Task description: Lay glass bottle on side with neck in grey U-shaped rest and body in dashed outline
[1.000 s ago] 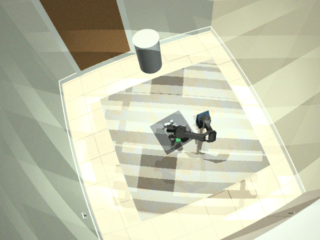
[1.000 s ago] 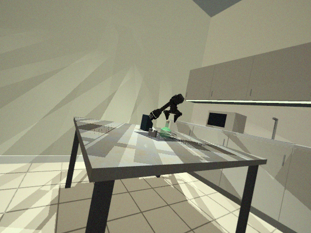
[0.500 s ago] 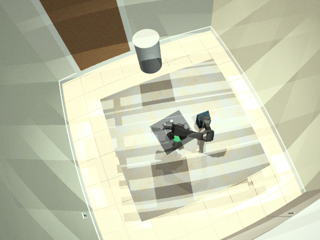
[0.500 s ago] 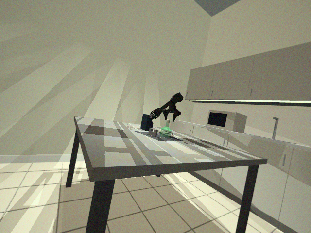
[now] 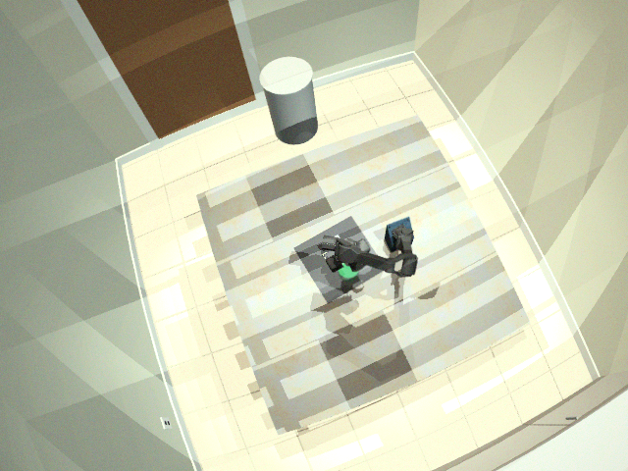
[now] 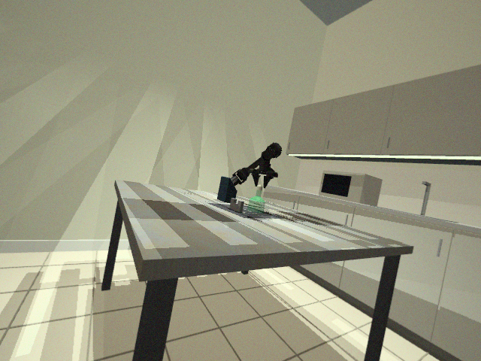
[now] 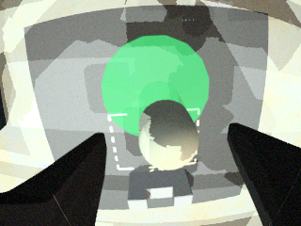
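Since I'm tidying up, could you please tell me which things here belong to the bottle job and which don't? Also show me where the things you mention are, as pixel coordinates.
Job:
- green glass bottle (image 5: 347, 271) (image 6: 256, 204) (image 7: 155, 61)
- grey U-shaped rest (image 6: 236, 204) (image 7: 160, 181)

Not job:
- grey cylindrical bin (image 5: 291, 103)
- boxy microwave with dark door (image 6: 355, 186)

"What's on the table (image 5: 354, 349) from up here?"

"A dark square mat (image 5: 314, 255), with a black arm (image 5: 372, 261) reaching over it."

"And the green thing?"

"A green bottle (image 5: 347, 272), partly hidden beneath the arm. Only a patch of it shows, over the mat."

"Where does the arm start?"

"At a blue block (image 5: 391, 236), just beside the mat."

"Anything past the table?"

"A grey cylinder (image 5: 291, 109) standing on the tiled floor (image 5: 177, 187), near a brown door (image 5: 177, 55)."
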### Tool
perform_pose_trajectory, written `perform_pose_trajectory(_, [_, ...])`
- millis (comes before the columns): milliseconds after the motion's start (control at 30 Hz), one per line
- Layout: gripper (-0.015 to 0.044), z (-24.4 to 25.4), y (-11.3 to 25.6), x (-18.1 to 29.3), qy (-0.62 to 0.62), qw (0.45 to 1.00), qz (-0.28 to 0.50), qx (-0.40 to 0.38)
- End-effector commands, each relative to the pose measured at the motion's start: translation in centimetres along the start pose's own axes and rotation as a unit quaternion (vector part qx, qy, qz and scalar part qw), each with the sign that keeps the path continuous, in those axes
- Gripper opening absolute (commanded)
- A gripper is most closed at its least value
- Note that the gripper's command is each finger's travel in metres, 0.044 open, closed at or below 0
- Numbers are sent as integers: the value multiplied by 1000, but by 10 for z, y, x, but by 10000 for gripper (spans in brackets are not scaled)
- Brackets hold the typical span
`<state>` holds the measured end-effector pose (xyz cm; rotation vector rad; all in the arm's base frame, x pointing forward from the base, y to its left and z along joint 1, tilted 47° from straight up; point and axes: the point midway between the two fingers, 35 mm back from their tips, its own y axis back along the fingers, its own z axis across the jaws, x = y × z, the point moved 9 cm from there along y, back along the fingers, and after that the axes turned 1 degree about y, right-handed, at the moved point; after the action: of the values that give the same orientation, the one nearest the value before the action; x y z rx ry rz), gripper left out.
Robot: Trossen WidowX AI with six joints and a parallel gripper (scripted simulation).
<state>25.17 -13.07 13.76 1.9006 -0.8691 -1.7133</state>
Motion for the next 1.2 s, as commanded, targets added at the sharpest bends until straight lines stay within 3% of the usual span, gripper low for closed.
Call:
perform_pose_trajectory(0, [204,0,0,1,4,1000,3,-1])
perform_pose_trajectory(133, [122,0,0,1,4,1000,3,-1])
perform_pose_trajectory(1167, [122,0,3,14,-1,1000,-4,-1])
